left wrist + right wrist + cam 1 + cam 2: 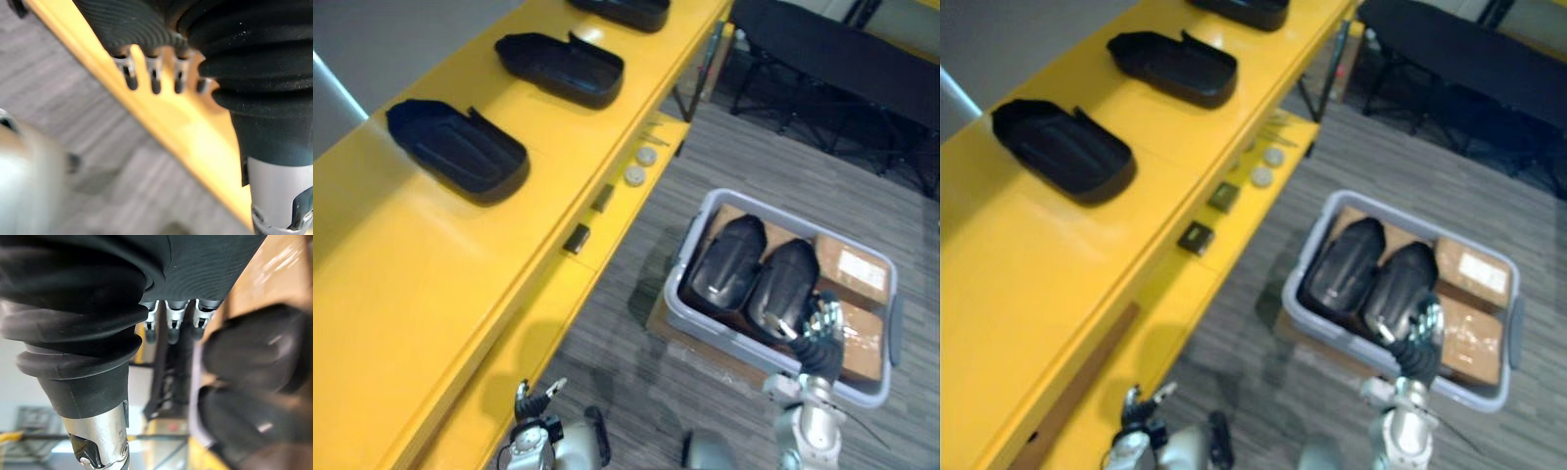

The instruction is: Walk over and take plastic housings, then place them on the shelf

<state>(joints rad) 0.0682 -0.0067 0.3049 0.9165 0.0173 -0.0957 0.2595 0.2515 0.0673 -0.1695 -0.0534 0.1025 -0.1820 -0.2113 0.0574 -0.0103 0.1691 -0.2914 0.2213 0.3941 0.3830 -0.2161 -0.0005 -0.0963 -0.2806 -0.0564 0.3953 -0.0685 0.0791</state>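
Two black plastic housings lie side by side in a grey bin on the floor at the right. My right hand hovers over the bin's near rim, just beside the right-hand housing, fingers relaxed and holding nothing. The right wrist view has both housings just past the fingers. Three more housings rest open side up on the yellow shelf. My left hand hangs open and empty by the shelf's lower edge.
Cardboard boxes fill the bin's right side. Two pale discs and small dark blocks sit on the shelf's lower ledge. A black folding cot stands at the back right. Grey carpet runs between shelf and bin.
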